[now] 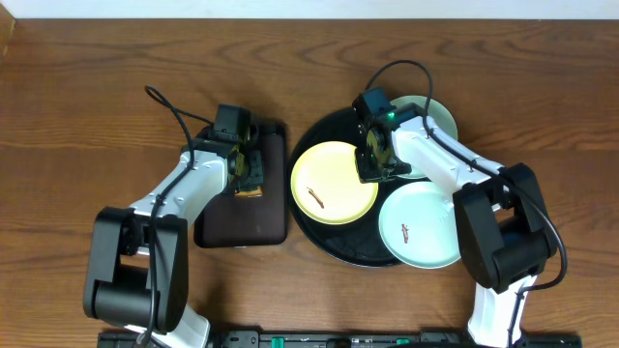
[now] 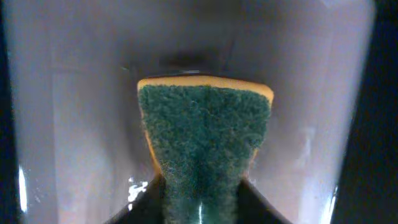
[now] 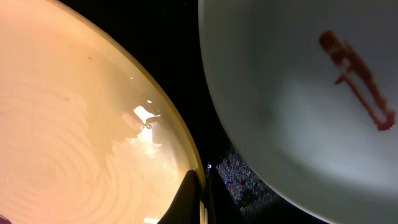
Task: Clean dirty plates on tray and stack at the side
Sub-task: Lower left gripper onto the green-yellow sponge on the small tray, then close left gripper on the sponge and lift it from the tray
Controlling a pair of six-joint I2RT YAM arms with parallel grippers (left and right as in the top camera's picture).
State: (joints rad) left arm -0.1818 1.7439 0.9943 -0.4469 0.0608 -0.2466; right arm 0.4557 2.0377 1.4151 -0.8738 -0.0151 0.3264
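The round black tray (image 1: 334, 126) holds three plates. The pale yellow plate (image 1: 334, 182) with a brown smear lies at its left. One mint-white plate (image 1: 421, 225) with a smear lies at the front right, and another (image 1: 437, 116) at the back right is partly hidden by the right arm. My right gripper (image 1: 377, 169) is shut on the yellow plate's right rim; the right wrist view shows its jaws (image 3: 200, 199) pinching the rim of the yellow plate (image 3: 81, 124) beside the smeared mint plate (image 3: 286, 93). My left gripper (image 1: 247, 172) is closing on a green and yellow sponge (image 2: 205, 137).
A smaller black rectangular tray (image 1: 242, 217) lies left of the round tray, under the left gripper and sponge. It fills the left wrist view (image 2: 74, 124). The table is brown wood (image 1: 87, 97). The arm bases stand at the front edge.
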